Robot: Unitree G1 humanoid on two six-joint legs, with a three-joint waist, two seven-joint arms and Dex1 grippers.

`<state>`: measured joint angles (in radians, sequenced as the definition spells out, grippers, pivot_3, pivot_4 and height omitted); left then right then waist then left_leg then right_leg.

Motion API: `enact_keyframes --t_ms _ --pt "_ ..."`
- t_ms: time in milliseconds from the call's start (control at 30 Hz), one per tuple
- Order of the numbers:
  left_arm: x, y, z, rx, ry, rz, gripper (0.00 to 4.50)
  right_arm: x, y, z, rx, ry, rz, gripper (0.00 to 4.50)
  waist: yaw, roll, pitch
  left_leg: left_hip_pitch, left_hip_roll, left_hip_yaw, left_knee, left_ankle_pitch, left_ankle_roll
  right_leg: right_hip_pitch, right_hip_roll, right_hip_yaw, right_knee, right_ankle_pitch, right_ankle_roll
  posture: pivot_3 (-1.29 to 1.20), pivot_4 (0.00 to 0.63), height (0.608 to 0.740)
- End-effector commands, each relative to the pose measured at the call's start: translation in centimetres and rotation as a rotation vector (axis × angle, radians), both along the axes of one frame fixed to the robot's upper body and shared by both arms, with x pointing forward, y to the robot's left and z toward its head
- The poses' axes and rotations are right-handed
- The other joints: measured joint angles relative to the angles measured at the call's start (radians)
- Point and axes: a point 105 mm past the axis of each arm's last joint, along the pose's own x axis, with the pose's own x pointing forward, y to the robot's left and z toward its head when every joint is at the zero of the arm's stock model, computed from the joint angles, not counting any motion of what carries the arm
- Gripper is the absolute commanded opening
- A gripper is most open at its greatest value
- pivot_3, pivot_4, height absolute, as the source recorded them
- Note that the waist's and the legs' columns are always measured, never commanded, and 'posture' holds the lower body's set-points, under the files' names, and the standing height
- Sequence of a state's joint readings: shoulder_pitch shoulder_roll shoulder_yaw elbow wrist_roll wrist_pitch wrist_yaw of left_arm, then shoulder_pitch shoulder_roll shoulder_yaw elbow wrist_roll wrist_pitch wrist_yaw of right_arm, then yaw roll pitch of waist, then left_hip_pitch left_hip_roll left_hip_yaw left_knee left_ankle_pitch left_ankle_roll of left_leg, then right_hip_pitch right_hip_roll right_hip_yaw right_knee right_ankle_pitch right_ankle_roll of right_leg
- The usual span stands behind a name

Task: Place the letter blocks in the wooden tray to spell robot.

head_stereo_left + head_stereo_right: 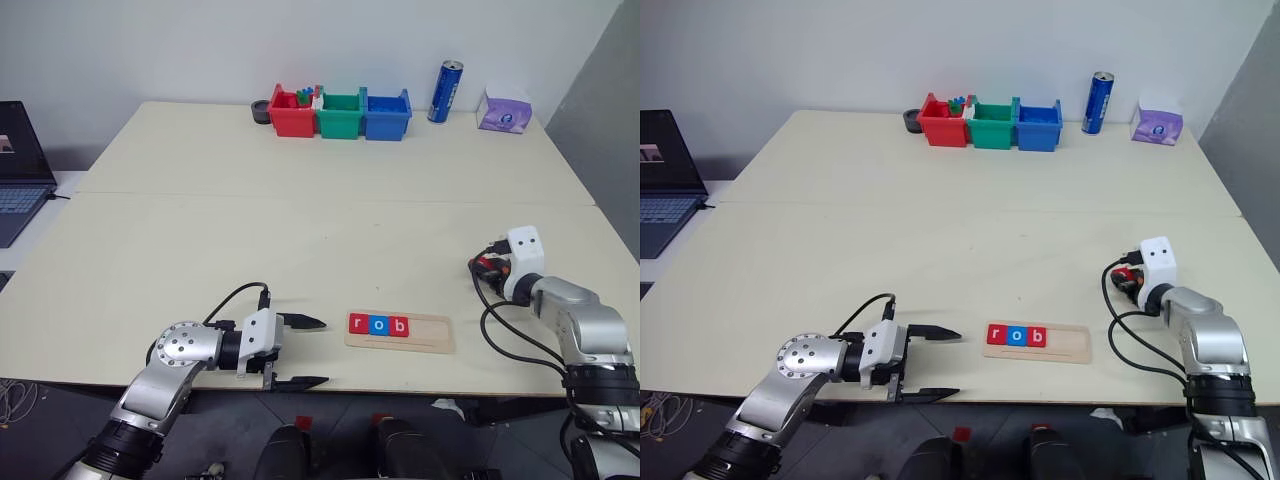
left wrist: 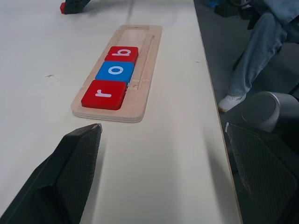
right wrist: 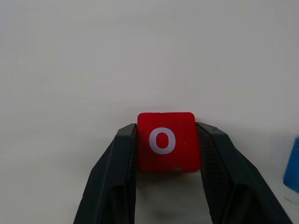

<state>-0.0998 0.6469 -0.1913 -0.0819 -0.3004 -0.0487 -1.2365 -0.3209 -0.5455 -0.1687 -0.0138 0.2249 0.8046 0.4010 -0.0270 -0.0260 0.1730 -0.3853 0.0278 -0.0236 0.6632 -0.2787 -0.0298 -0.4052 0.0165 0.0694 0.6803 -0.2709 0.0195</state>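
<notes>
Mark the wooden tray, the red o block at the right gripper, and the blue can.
wooden tray [image 1: 428,334]: left eye view, bare wood right of the tiles.
red o block [image 3: 166,141]: right wrist view, its top face, between the fingers.
blue can [image 1: 445,92]: left eye view, middle of its side.

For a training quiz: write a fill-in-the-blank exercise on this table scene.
1. The wooden tray holds ___ letter blocks.
2. The middle block in the tray is coloured ___.
3. The right end effector is closed on a red block bearing the letter ___.
4. The left end effector is ___.

Missing words: three; blue; o; open
</notes>
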Motion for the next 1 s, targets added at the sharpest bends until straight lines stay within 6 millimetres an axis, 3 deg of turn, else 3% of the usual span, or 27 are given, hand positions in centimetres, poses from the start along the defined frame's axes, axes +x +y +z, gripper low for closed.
enact_keyframes --t_ms 33,300,533,667,833,1000 --pt "-0.1 -0.3 0.7 -0.005 -0.029 -0.026 4.50 -1.9 -0.4 1.1 -0.015 -0.048 -0.051 1.44 0.000 0.000 0.000 0.000 0.000 0.000 0.000 0.000 0.000 0.000 0.000 0.000 0.000 0.000 0.000 0.00 0.150 0.740" --pt "0.0 -0.4 0.7 -0.003 -0.026 -0.047 4.50 -8.7 1.4 -0.4 0.059 -0.029 -0.249 1.44 -0.004 0.002 -0.001 -0.001 0.001 -0.002 -0.001 0.000 0.000 -0.001 0.000 0.000 0.001 -0.003 0.004 0.00 0.150 0.740" --pt "0.2 -0.7 0.7 -0.001 -0.028 -0.072 4.50 -9.4 2.4 -1.8 0.134 0.012 -0.309 1.44 -0.006 0.002 -0.001 0.003 0.001 0.000 0.000 0.000 0.000 0.000 0.000 0.002 0.000 -0.003 0.005 0.00 0.150 0.740" --pt "0.3 -0.7 0.8 0.000 -0.030 -0.071 4.50 -8.8 2.1 -1.0 0.156 -0.035 -0.329 2.75 -0.006 0.002 -0.002 0.003 0.001 0.000 0.000 0.000 0.000 0.000 0.001 0.002 0.000 -0.003 0.005 0.00 0.150 0.740" --pt "0.3 -0.7 0.9 -0.001 -0.032 -0.063 4.50 -7.6 1.5 2.1 0.139 -0.139 -0.294 4.47 -0.006 0.003 -0.001 0.002 0.001 0.000 0.000 0.000 0.000 -0.001 0.001 0.002 0.000 -0.003 0.005 0.00 0.150 0.740" --pt "0.4 -0.7 0.9 -0.003 -0.034 -0.060 4.50 -7.2 0.9 4.4 -0.011 -0.125 0.008 4.47 -0.006 0.004 0.000 0.001 0.000 0.000 -0.001 0.000 0.000 -0.001 0.000 0.002 -0.001 -0.003 0.005 0.00 0.150 0.740"
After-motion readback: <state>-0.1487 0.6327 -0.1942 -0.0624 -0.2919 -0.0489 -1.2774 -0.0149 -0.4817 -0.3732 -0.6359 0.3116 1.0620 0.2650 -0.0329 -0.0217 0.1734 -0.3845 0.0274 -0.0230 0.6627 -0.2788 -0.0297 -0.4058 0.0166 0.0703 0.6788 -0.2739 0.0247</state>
